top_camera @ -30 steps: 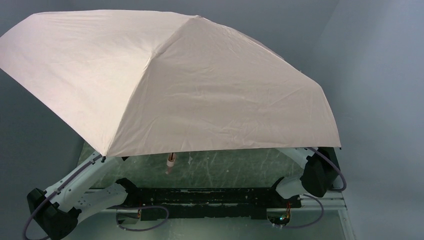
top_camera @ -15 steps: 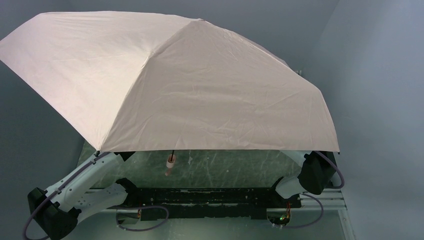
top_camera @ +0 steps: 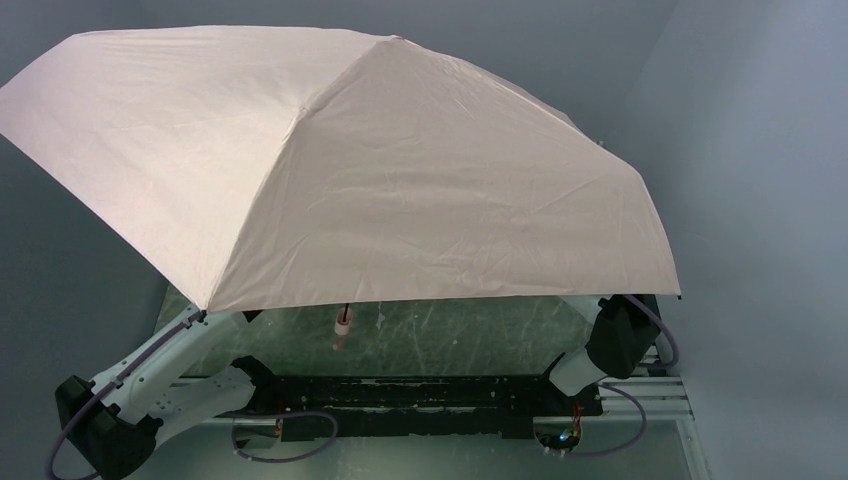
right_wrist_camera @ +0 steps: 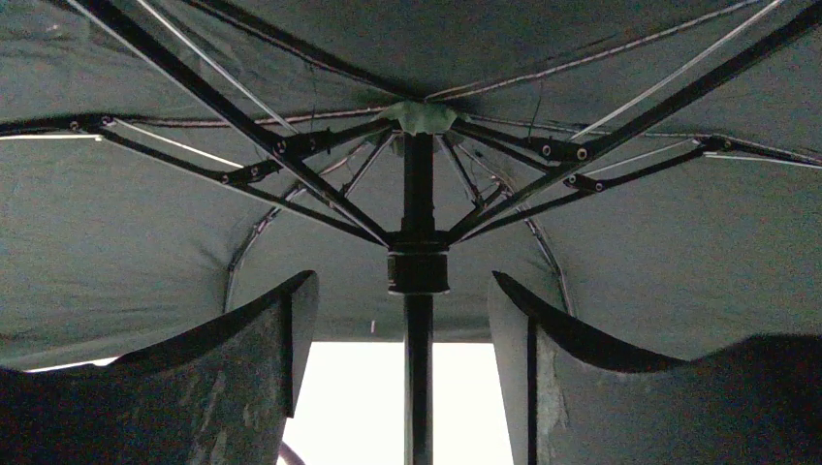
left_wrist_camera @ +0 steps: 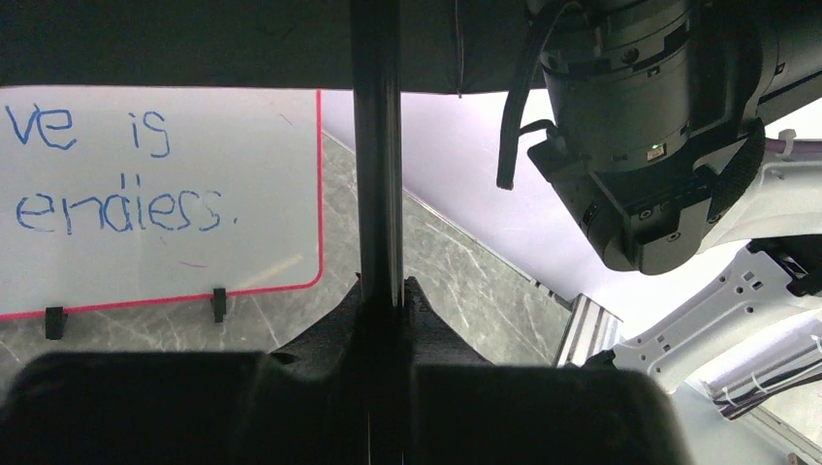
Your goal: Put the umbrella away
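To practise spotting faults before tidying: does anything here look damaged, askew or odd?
No damage shows; the ribs look straight. The odd thing is the umbrella: fully open, hiding most of the table from the top camera, its shaft clamped in the left pincer.

We see a grey marbled table (left_wrist_camera: 465,281) beyond the left claw (left_wrist_camera: 388,310). A red-framed whiteboard (left_wrist_camera: 155,194) stands on it, left of the claw, on small black feet (left_wrist_camera: 220,302).
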`<control>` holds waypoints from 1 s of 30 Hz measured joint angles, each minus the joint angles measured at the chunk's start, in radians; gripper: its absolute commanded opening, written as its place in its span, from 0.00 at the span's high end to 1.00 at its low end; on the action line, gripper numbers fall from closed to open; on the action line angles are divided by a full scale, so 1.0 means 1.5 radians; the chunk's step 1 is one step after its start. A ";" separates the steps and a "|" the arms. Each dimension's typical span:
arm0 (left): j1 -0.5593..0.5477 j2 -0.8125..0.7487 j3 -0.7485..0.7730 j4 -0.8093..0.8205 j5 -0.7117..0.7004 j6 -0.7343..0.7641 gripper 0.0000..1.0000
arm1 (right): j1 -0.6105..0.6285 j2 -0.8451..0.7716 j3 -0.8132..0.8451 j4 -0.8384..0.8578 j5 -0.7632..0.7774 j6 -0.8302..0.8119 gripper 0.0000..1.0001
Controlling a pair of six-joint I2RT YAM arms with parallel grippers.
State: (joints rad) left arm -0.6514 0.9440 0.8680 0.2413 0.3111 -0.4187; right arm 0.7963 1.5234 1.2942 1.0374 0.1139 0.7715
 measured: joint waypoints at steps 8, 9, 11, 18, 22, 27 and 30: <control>0.000 0.000 0.000 0.001 0.001 0.000 0.95 | 0.000 0.020 0.030 0.004 0.012 0.005 0.36; 0.000 0.000 0.000 0.001 0.002 0.000 0.95 | 0.000 0.023 0.035 0.004 0.012 0.005 0.37; 0.001 0.000 0.000 0.001 0.003 0.000 0.95 | 0.000 0.033 0.045 0.004 0.012 0.007 0.38; 0.001 0.000 -0.001 0.000 0.006 0.000 0.95 | 0.000 0.053 0.057 0.003 0.012 0.012 0.47; 0.001 0.000 -0.003 0.000 0.007 0.000 0.95 | 0.000 0.053 0.057 0.006 0.012 0.011 0.48; 0.001 0.000 -0.004 0.001 0.008 0.000 0.95 | 0.000 0.053 0.057 0.011 0.012 0.011 0.45; 0.001 0.000 -0.005 0.001 0.008 0.000 0.95 | 0.000 0.053 0.057 0.014 0.012 0.011 0.57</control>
State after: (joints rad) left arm -0.6506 0.9443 0.8604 0.2420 0.3229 -0.4183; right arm 0.7963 1.6035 1.3800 1.0592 0.1326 0.7883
